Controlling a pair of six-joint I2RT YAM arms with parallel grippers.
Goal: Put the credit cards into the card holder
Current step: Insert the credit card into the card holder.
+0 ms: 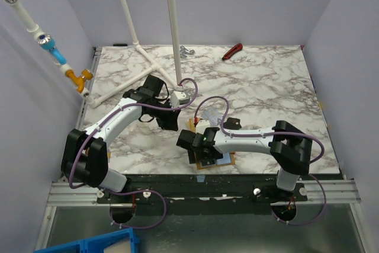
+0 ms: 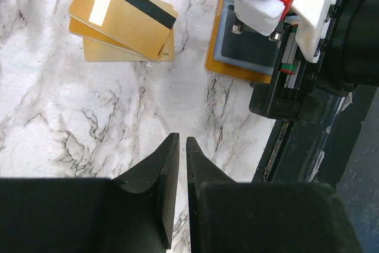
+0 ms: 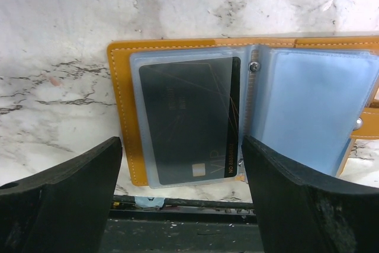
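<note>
Seen from above, two white-and-black robot arms lean in over a grey-veined marble-pattern tabletop (image 1: pixel 266 87); the right gripper (image 1: pixel 206 153) hangs over an open tan leather card holder with clear plastic sleeves (image 1: pixel 228 159) at the table's near edge, while the left gripper (image 1: pixel 169 121) sits just beyond it toward the middle. A red-and-black hand tool (image 1: pixel 233 51) lies well apart at the far edge. From the left wrist, the left gripper (image 2: pixel 178 146) shows its black fingers pressed nearly together and carrying nothing, poised above bare marble, with a loose fanned stack of gold-tan plastic credit cards (image 2: pixel 121 19), the top one crossed by a dark magnetic stripe, lying flat ahead of it; the card holder (image 2: pixel 216 57) rests to the right, largely under the other arm. From the right wrist, the right gripper (image 3: pixel 180 164) stands spread wide and empty on either side of the holder (image 3: pixel 121 111), whose left sleeve already holds a dark card (image 3: pixel 189 122) and whose right sleeve shows pale blue. The cards look light, stiff and slick, and lie flush to the table, so a pinch at an overhanging edge or corner of the fan seems the likeliest hold.
</note>
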